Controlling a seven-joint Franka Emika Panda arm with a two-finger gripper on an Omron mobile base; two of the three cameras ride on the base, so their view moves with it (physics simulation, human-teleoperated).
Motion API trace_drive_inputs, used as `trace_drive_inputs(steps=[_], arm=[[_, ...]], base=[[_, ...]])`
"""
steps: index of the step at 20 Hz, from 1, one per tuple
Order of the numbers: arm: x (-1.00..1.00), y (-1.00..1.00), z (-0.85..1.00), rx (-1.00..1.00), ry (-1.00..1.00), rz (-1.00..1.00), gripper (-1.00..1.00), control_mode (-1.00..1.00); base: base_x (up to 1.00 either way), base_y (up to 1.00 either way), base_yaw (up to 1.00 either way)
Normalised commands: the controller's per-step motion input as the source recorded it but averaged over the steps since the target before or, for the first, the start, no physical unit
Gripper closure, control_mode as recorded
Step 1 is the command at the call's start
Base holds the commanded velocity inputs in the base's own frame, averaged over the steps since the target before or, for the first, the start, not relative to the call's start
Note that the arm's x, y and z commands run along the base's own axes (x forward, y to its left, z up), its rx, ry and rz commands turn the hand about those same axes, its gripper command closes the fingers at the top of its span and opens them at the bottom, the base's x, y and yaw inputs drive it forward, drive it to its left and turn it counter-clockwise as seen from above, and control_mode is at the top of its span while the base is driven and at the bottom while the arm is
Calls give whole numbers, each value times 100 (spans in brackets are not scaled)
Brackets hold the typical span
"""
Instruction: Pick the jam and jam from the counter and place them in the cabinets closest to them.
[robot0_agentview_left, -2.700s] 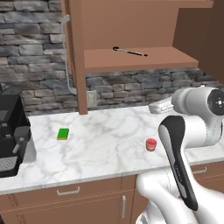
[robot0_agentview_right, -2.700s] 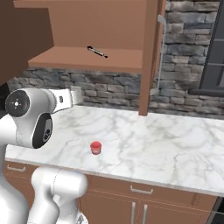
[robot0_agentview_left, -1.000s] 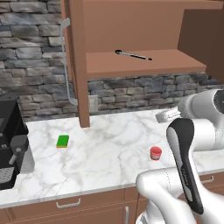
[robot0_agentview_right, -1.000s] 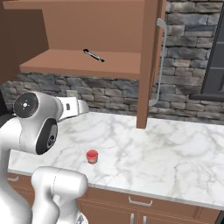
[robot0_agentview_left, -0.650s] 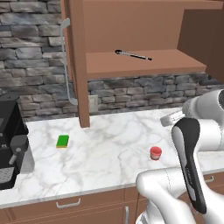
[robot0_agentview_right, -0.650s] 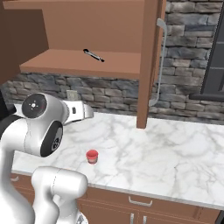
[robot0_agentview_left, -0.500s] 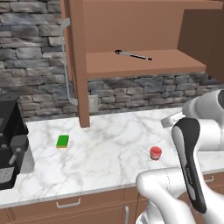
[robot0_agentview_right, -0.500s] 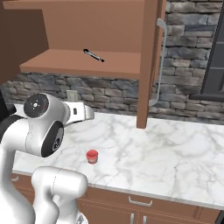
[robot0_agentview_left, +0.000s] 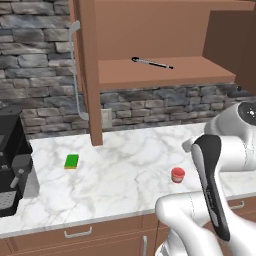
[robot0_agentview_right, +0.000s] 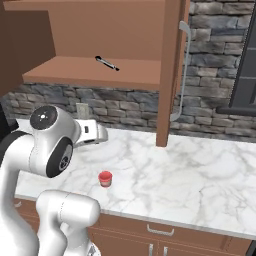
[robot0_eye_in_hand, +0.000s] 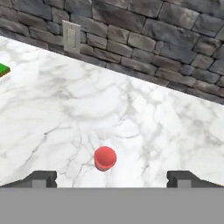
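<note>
Hand view: my gripper (robot0_eye_in_hand: 111, 177) stands spread wide, one dark fingertip (robot0_eye_in_hand: 41, 178) at the 8 o'clock corner, the other at 4 o'clock, nothing between them. The jam (robot0_eye_in_hand: 105, 158), red lid over a pale pinkish body, stands upright on the marble counter (robot0_eye_in_hand: 131, 109) at about 6 o'clock from frame centre, just above the line joining my tips and a shade toward the left one. It is apart from both; no contact. A white wall outlet (robot0_eye_in_hand: 71, 36) sits on the stone backsplash (robot0_eye_in_hand: 144, 26) at 11 o'clock, and a green sliver of sponge (robot0_eye_in_hand: 3, 69) pokes in at 9 o'clock.

Left base view: the jam (robot0_agentview_left: 177, 174) is at 4 o'clock on the counter (robot0_agentview_left: 115, 175), close in front of my white arm (robot0_agentview_left: 220, 165). The green sponge (robot0_agentview_left: 71, 161) lies whole at 9 o'clock, well apart from the jar. A black coffee machine (robot0_agentview_left: 12, 167) stands at the far left edge (the hand camera catches none of it). Overhead, the cabinet (robot0_agentview_left: 150, 45) stands open, with a thin dark utensil (robot0_agentview_left: 151, 63) lying on its shelf and a silver bar handle (robot0_agentview_left: 76, 70) on the door edge.

Right base view: the jam (robot0_agentview_right: 105, 178) is at 7 o'clock on the counter (robot0_agentview_right: 190, 170), below and just right of my hand (robot0_agentview_right: 90, 134), which reaches over the marble from the 9 o'clock side. The open cabinet (robot0_agentview_right: 100, 45) and the utensil (robot0_agentview_right: 107, 63) are at 11 o'clock.
</note>
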Motion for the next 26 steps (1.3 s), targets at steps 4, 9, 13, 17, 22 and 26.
trace_drive_inputs(steps=[4,9,13,17,22,26], arm=[[0,0,-27,0,11,0,-100,-100],[0,1,-23,0,10,0,-100,-100],[1,0,-22,0,9,0,-100,-100],[0,0,-23,0,8,0,-100,-100],[3,0,-24,0,5,0,-100,-100],[9,0,-29,1,3,0,-100,-100]], base=[[0,0,0],[0,0,0],[0,0,0],[0,0,0],[0,0,0],[0,0,0]])
